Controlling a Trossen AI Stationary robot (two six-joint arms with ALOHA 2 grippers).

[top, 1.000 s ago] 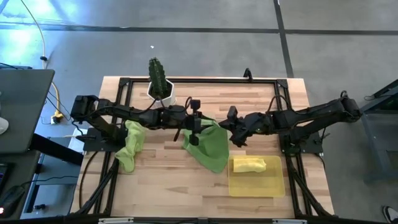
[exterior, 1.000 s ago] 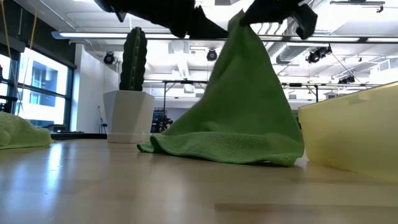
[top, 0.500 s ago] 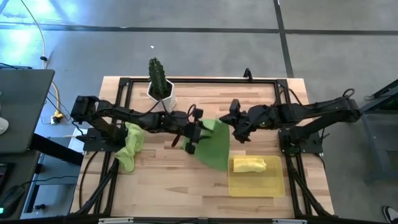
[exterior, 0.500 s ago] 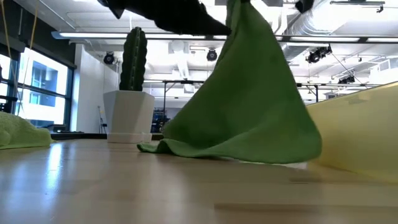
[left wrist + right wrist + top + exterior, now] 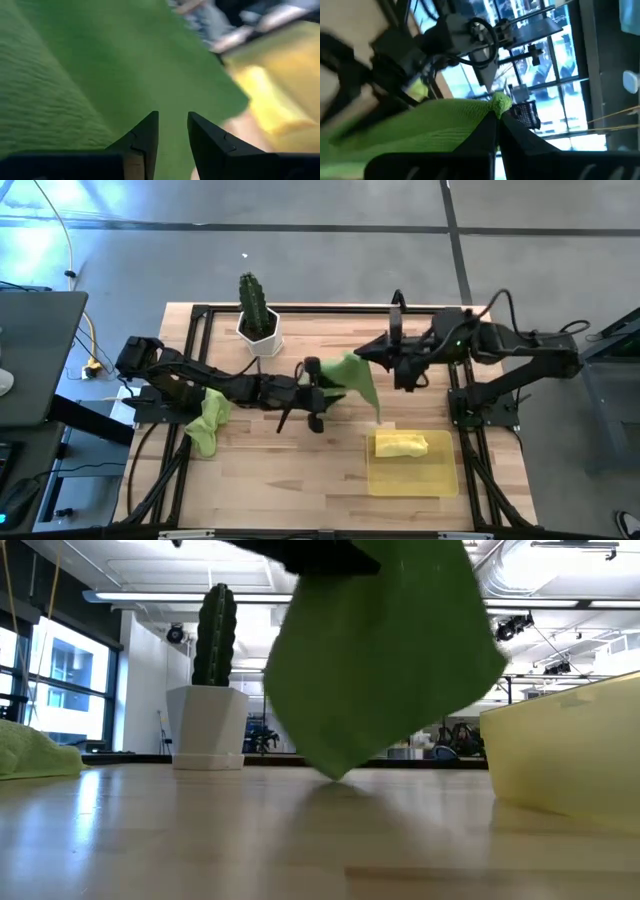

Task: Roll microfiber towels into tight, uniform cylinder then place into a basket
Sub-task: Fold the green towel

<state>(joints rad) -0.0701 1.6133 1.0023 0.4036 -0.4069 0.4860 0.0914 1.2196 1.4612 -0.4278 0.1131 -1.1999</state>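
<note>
A lime green microfiber towel point(image 5: 358, 383) hangs in the air over the table's middle, its lowest corner point(image 5: 335, 772) just above the wood. My right gripper point(image 5: 366, 355) is shut on its top corner. My left gripper point(image 5: 322, 388) reaches level from the table's left to the towel's left side, cloth filling the gap between its fingers point(image 5: 172, 132). A rolled yellow towel point(image 5: 401, 444) lies in the translucent yellow basket point(image 5: 415, 477) at the near right. A second lime green towel point(image 5: 208, 415) lies crumpled at the table's left. My left gripper has the towel's upper left part point(image 5: 125, 100) between its two fingers, coming level from the table's left. Whether it is one layer or a fold I cannot tell. The cloth hangs below it. My right gripper pinches a corner of the towel point(image 5: 500, 104) between its shut fingers, coming almost level from the table's right. The corner's tip sticks out just past the fingertips. The towel hangs from it, lifted clear of the table.
A white hexagonal pot with a cactus point(image 5: 258, 325) stands at the far left of the table. The basket's wall point(image 5: 560, 745) rises at the right in the low view. A black frame runs around the tabletop's edges.
My right gripper has risen with the towel corner. My left gripper has gone toward the near edge. The green towel, whose lower hem lay on the table, now hangs clear of it, spread between the two grippers.
</note>
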